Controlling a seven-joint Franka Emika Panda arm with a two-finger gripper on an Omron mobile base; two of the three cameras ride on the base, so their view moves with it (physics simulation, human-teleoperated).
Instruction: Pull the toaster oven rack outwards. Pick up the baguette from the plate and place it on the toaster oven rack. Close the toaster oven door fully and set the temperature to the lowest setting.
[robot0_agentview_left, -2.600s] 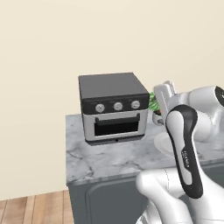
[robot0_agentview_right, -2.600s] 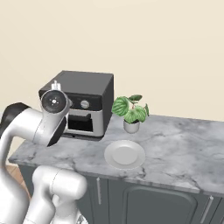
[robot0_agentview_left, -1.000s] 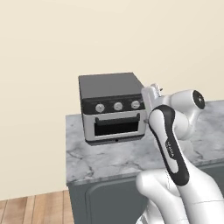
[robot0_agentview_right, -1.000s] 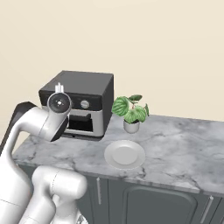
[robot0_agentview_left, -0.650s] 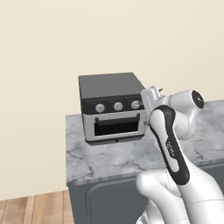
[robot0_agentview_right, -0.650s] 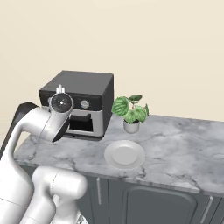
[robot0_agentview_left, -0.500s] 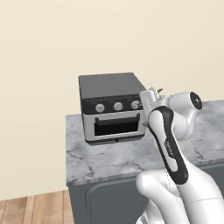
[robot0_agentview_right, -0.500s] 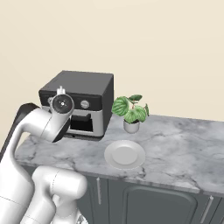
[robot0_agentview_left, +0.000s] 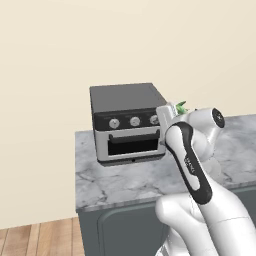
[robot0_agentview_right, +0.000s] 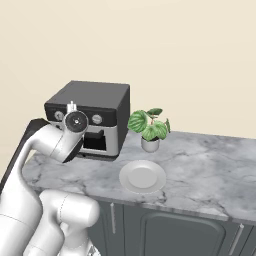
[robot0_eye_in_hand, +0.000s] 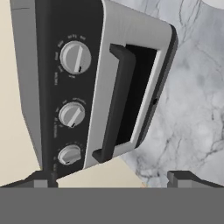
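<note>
The dark grey toaster oven (robot0_agentview_left: 125, 100) stands at the counter's left end, and its light-grey toaster oven door (robot0_agentview_left: 132, 145) is shut against the front. In the hand view the oven lies rolled on its side. The door's dark bar handle (robot0_eye_in_hand: 118, 100) runs down the middle there. Three silver knobs (robot0_eye_in_hand: 75, 57) line the black strip to the left of the handle. My gripper (robot0_eye_in_hand: 111, 177) is open and holds nothing. It hovers just in front of the strip's right end (robot0_agentview_left: 167, 114). The white plate (robot0_agentview_right: 125, 176) is bare. The baguette and the toaster oven rack are hidden.
A potted green plant (robot0_agentview_right: 149, 127) stands right of the oven, behind the plate. The marble counter (robot0_agentview_right: 210, 165) stretches to the right. My white forearm (robot0_agentview_left: 192, 160) rises in front of the oven's right side.
The hand has crept a little leftwards, closer to the oven's control strip. The oven, the plate and the open jaws are unchanged.
</note>
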